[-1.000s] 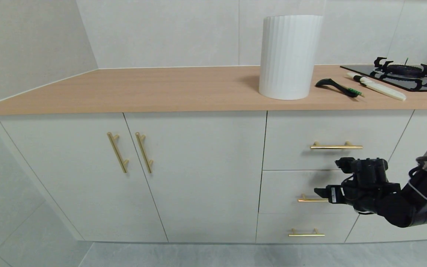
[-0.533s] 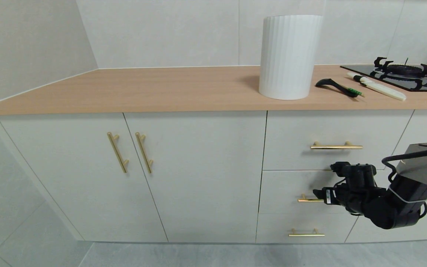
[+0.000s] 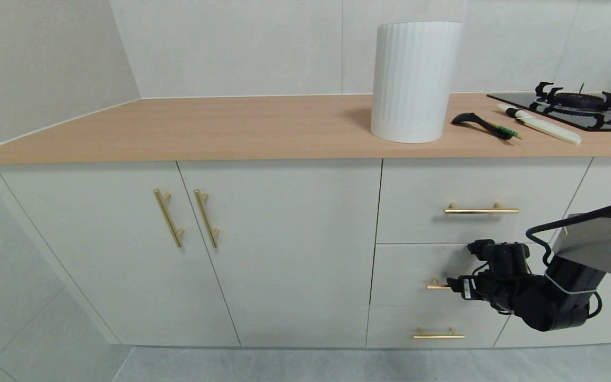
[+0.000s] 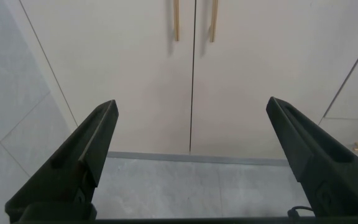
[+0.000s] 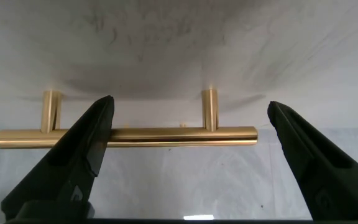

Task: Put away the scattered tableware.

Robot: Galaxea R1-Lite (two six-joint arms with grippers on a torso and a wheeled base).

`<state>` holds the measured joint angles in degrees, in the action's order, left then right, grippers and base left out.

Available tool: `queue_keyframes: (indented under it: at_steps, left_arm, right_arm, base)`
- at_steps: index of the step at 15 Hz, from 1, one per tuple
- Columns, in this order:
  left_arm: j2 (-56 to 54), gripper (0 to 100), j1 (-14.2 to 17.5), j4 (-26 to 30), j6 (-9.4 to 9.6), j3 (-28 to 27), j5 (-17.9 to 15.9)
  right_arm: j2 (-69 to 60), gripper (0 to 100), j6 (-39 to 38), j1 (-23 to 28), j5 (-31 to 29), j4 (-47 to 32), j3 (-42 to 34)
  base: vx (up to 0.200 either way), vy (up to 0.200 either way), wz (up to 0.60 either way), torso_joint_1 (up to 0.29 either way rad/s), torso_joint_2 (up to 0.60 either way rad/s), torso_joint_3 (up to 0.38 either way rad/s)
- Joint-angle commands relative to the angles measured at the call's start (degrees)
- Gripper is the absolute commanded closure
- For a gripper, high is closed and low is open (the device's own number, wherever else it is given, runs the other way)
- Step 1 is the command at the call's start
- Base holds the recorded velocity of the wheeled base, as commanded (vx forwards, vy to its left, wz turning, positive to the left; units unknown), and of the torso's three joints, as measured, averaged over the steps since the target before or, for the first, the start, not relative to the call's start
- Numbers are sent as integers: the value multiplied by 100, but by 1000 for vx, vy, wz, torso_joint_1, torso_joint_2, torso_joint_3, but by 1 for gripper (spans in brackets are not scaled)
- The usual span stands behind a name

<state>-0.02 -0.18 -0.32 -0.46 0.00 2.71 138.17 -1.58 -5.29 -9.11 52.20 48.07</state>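
1. Finding the spoon (image 3: 479, 122), black and curved with a thin handle, lying flat on the wood-grain counter (image 3: 231, 127), just right of the holder (image 3: 414, 79).
2. Finding the knife (image 3: 540, 125), long, white and smooth, lying just right of the spoon, near the edge of the glossy black stove (image 3: 576, 115).
3. Noting the holder as a tall white ribbed cylinder, standing upright near the counter's front edge.
4. Seeing the handle (image 5: 126, 135), a polished brass bar on two short posts, sitting on the matte pale front of the middle drawer (image 3: 406, 265).
5. Having come down and leftward over the last second, the right gripper (image 3: 453, 283) now hovering right at that handle (image 3: 438, 286), forearm dropped lower than before.
6. Holding the right gripper (image 5: 190, 106) tilted partway down and facing the drawer, fingers spread wide, the bar crossing the gap between them; contact with the bar not being clear.
7. Keeping the left gripper (image 4: 191, 104) spread wide, pointing at the lower part of the double doors (image 4: 241, 74) and the grey tiled floor (image 4: 185, 186), gripping nothing.
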Motion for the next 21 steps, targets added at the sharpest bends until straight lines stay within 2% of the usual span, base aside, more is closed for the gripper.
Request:
queue_keyframes:
  at_steps: [1, 5, 8, 10, 14, 17, 19, 21]
  left_arm:
    - [2, 0, 1, -3, -6, 0, 2]
    - [2, 0, 1, -3, -6, 0, 2]
    - [2, 0, 1, -3, 2, 0, 2]
    - [2, 0, 1, -3, -6, 0, 2]
    - [2, 0, 1, -3, -6, 0, 2]
    - [2, 0, 1, -3, 2, 0, 2]
    - [2, 0, 1, -3, 2, 0, 2]
    - [2, 0, 1, -3, 2, 0, 2]
  right_arm:
    - [26, 0, 27, 11, -3, -114, -26]
    - [-44, 0, 62, 19, -3, -228, -149]
    - [-457, 0, 106, 19, 14, -254, -588]
    - [-914, 0, 97, 11, 58, -588, -860]
    - [-2672, 0, 97, -130, 155, -1309, -1344]
    - [-4035, 0, 35, -508, 225, -2381, -1151]
    - [-4166, 0, 35, -657, 216, -2390, -1063]
    - [-3780, 0, -211, -912, 181, -2355, -623]
  base:
    - [0, 0, 0, 0, 0, 0]
    - [0, 0, 0, 0, 0, 0]
    - [0, 0, 0, 0, 0, 0]
    - [0, 0, 0, 0, 0, 0]
    - [0, 0, 0, 0, 0, 0]
    - [0, 0, 0, 0, 0, 0]
    - [0, 0, 0, 0, 0, 0]
    - [0, 0, 0, 0, 0, 0]
